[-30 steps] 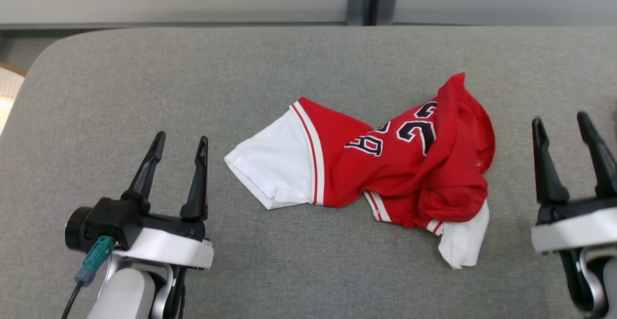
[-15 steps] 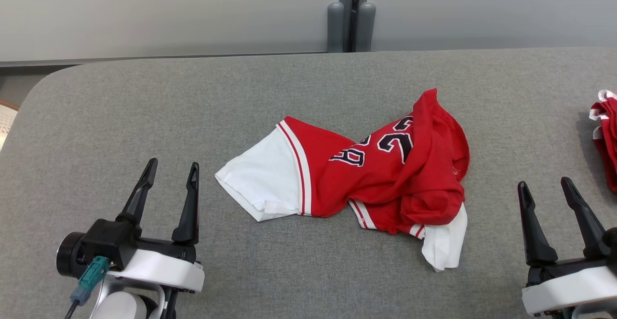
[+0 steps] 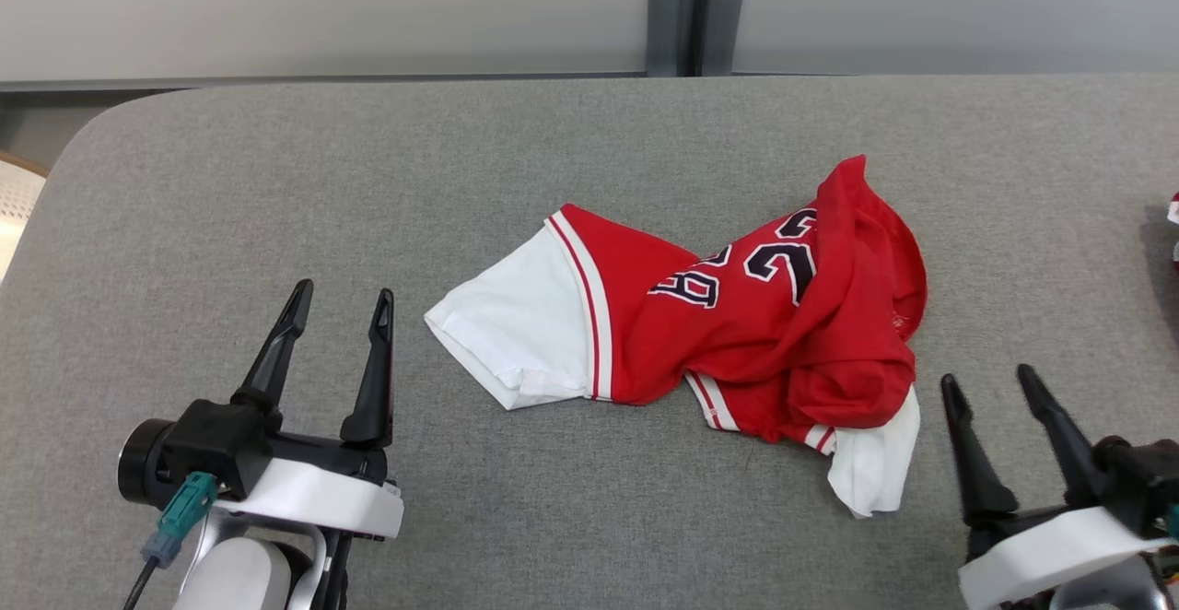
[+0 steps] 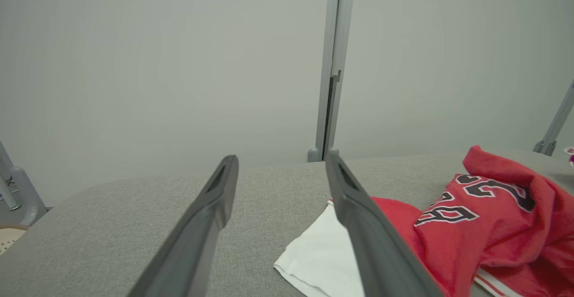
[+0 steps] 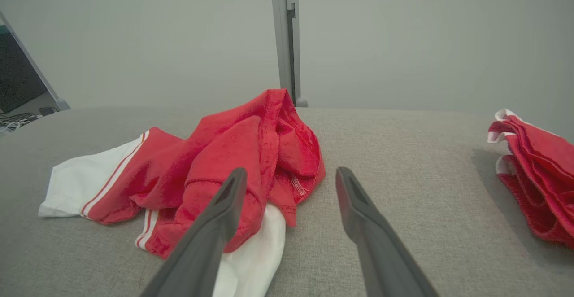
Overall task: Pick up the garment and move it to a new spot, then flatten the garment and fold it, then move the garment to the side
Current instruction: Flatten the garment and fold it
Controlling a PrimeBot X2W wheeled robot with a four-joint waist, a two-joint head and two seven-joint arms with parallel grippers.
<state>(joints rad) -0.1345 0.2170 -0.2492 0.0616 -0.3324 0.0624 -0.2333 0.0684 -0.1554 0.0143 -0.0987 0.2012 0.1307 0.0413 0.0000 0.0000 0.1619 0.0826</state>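
Observation:
The garment [image 3: 737, 324] is a crumpled red jersey with white sleeves and black numbers, lying in a heap at the middle of the grey table [image 3: 276, 177]. It also shows at the right of the left wrist view [image 4: 489, 216] and left of centre in the right wrist view [image 5: 215, 171]. My left gripper [image 3: 343, 295] stands open at the lower left, a short way left of the white sleeve. At the lower right my right gripper [image 3: 990, 382] is open too, just right of the garment's lower white corner, touching nothing.
A second red and white cloth pile [image 5: 533, 180] lies on the table to the far right, its edge just showing in the head view [image 3: 1173, 214]. A grey wall with a vertical post [image 3: 693, 11] runs behind the table. The table's left corner is rounded.
The head camera has shifted, so the whole picture moved. My right gripper has come lower and closer to the garment's right side. The left gripper and the garment stay put.

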